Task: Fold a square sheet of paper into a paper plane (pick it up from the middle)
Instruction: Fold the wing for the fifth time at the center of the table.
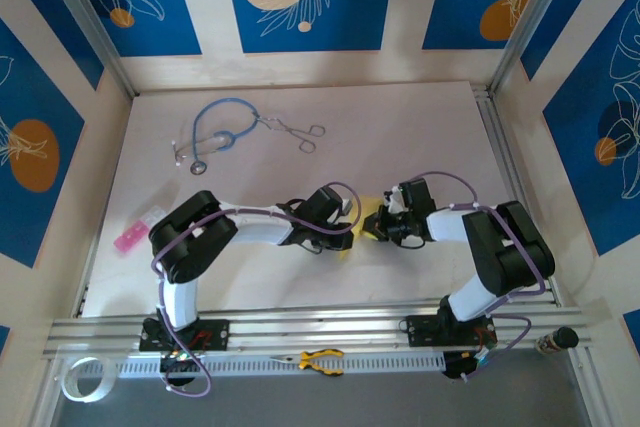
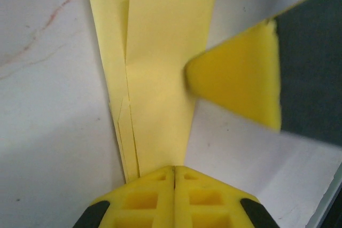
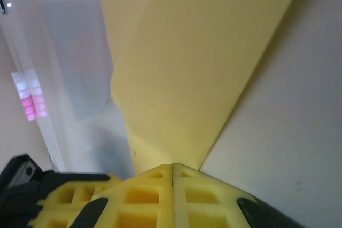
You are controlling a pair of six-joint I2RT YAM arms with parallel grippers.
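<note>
2 arms reach in over the white desk (image 1: 400, 137) and meet near its middle, where the paper plane (image 2: 160, 68) lies flat. It is pale-yellow paper folded into a long narrow wedge, with several layered edges stacked along 1 long side.

The left hand (image 2: 174, 177) is clenched, its 2 yellow fingers pressed flat together with no gap. Their tips sit at the plane's narrow end. The paper runs right up to them, but I cannot tell whether it is nipped between them or only pressed under them.

The right hand (image 3: 172, 172) is clenched the same way, and the paper fans out wider away from its tips. Here too I cannot tell whether it has a real hold on the sheet. From the left wrist, 1 yellow finger (image 2: 240, 84) of the right hand shows against the plane's other long edge, touching it or just over it.

Well apart from the plane on its far side, off to the left, lies a blue stethoscope (image 1: 222, 127), and steel forceps (image 1: 297, 133) lie a little nearer the plane. A small pink object (image 1: 133, 234) sits well to the plane's left. On the plane's near side, past the arm bases, yellow-handled pliers (image 1: 320, 360) rest on the slotted rail, and a roll of clear tape (image 1: 85, 379) lies further left.
</note>
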